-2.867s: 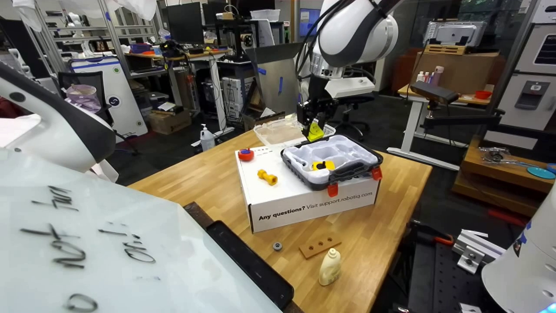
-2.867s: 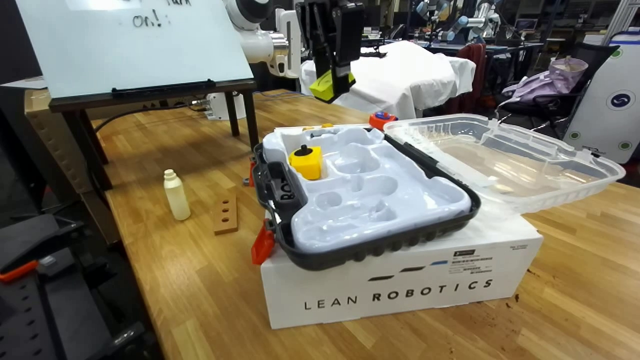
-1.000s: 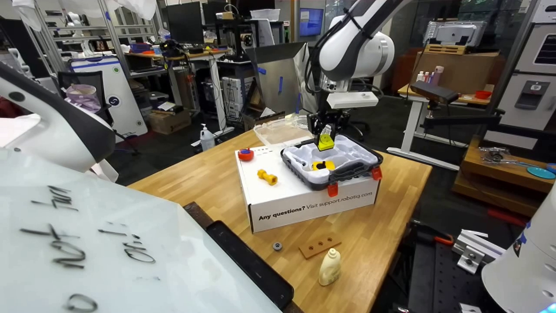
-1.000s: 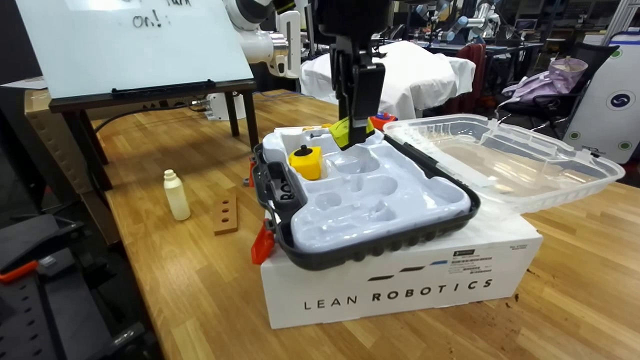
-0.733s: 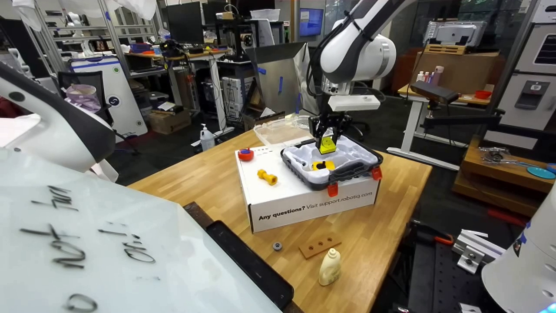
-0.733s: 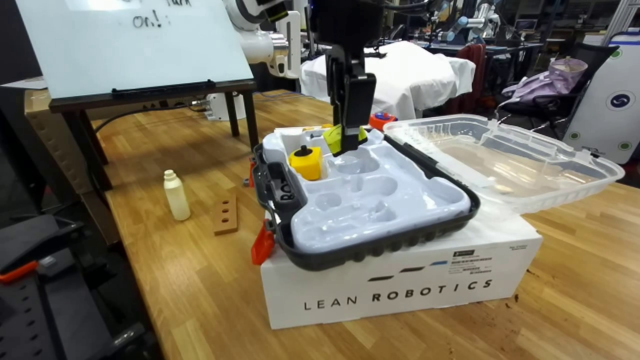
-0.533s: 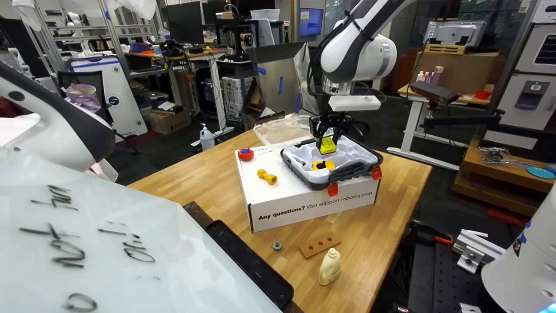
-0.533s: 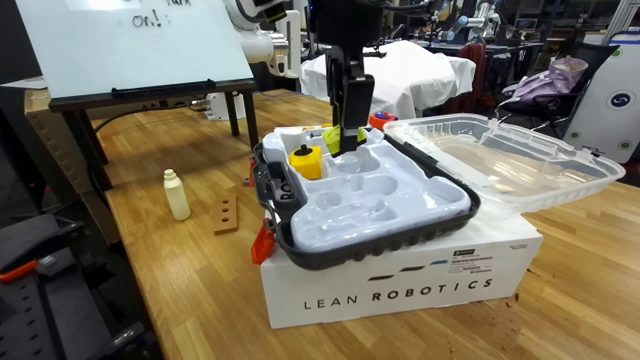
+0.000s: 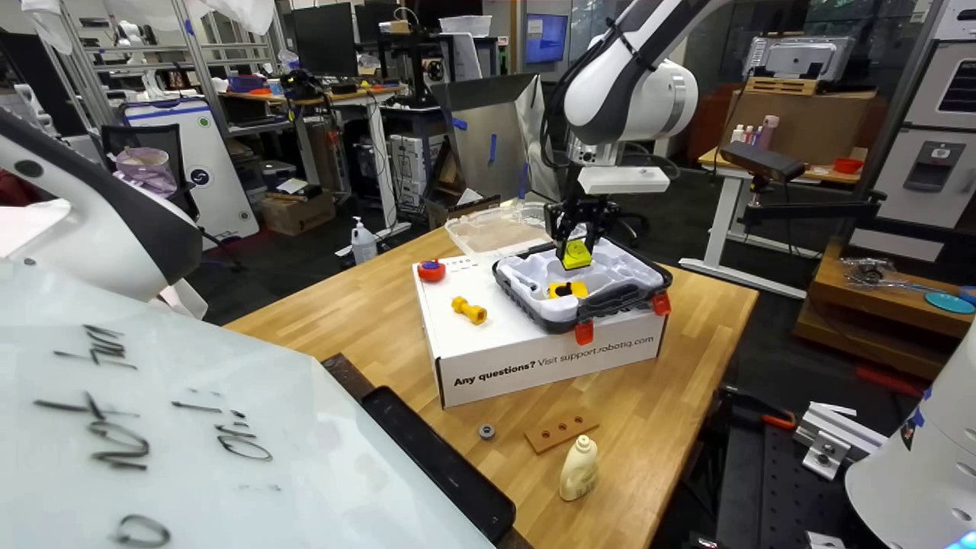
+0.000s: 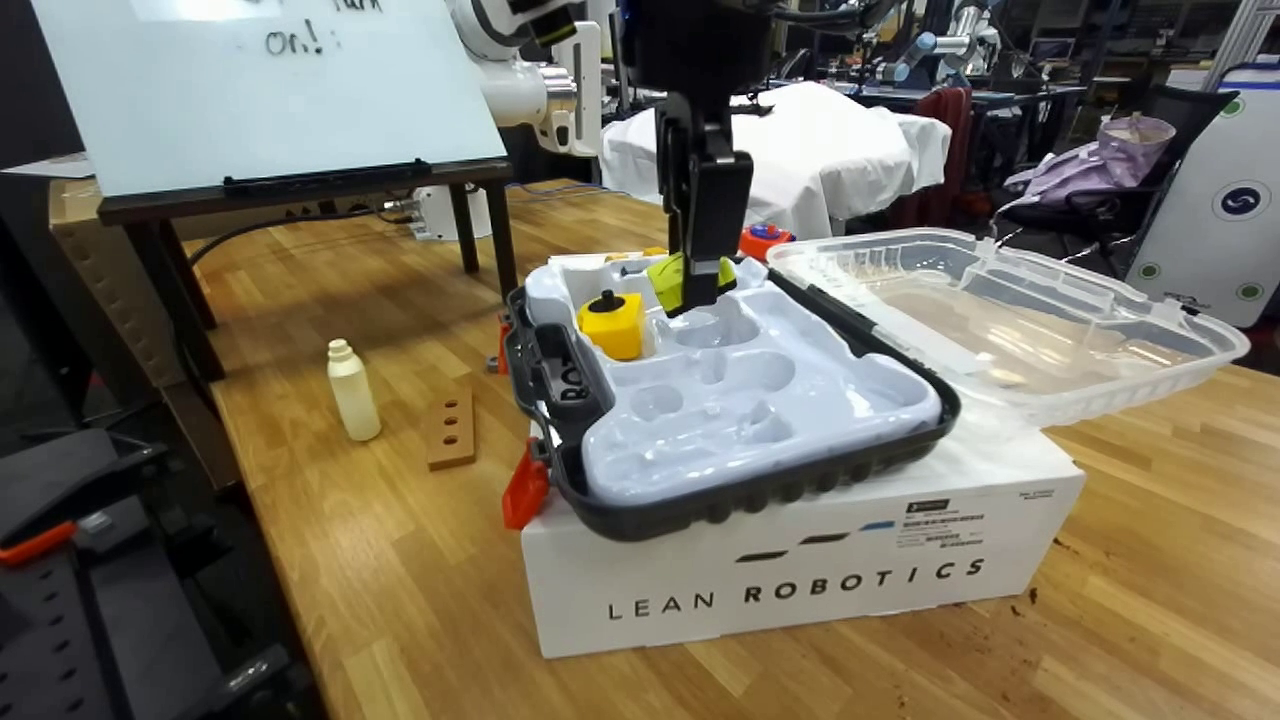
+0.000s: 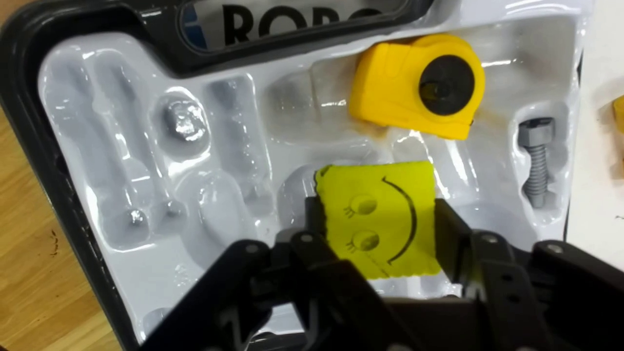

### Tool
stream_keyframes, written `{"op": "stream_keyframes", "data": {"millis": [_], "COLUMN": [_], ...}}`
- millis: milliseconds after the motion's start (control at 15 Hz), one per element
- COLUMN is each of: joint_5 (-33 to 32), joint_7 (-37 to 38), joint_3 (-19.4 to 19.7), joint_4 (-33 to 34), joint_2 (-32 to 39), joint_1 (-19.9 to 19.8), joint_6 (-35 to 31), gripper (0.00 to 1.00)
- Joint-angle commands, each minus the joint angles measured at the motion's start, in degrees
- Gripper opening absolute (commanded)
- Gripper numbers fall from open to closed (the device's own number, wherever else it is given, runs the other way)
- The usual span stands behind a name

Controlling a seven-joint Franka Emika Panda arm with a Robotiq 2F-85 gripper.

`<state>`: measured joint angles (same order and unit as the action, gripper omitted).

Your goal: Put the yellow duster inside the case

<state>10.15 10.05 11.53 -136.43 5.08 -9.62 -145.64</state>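
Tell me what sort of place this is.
Probably a robotics lab: a robot arm over the table, a blue-and-white arm in the background, and a white box printed LEAN ROBOTICS.

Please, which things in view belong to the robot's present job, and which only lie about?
Belong to the job:
square yellow duster with drawn smiley face
black gripper, holding it
black case with white moulded insert

Only lying about:
boxy yellow tape measure with black disc, inside the case
grey bolt, also inside
cream plastic bottle
wooden strip, three holes

Arm [image 9: 629, 99] slanted down from above, wrist [image 9: 595, 154] roughly vertical; gripper [image 11: 380, 224] pointing down, fingers [image 11: 449, 239] parted, gripping.
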Motion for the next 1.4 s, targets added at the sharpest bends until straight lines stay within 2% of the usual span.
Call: {"op": "stream_keyframes", "data": {"millis": [0,1333], "joint_5": [0.7,1.2], "joint_7": [-1.4,-2.7], "joint_3": [-0.3,-0.4], "joint_4": [0.7,3.7], "joint_2": [0.4,3.4], "joint_1": [-0.6,-1.2], "joint_6": [0.2,1.4], "gripper": [0.30,0.30]}}
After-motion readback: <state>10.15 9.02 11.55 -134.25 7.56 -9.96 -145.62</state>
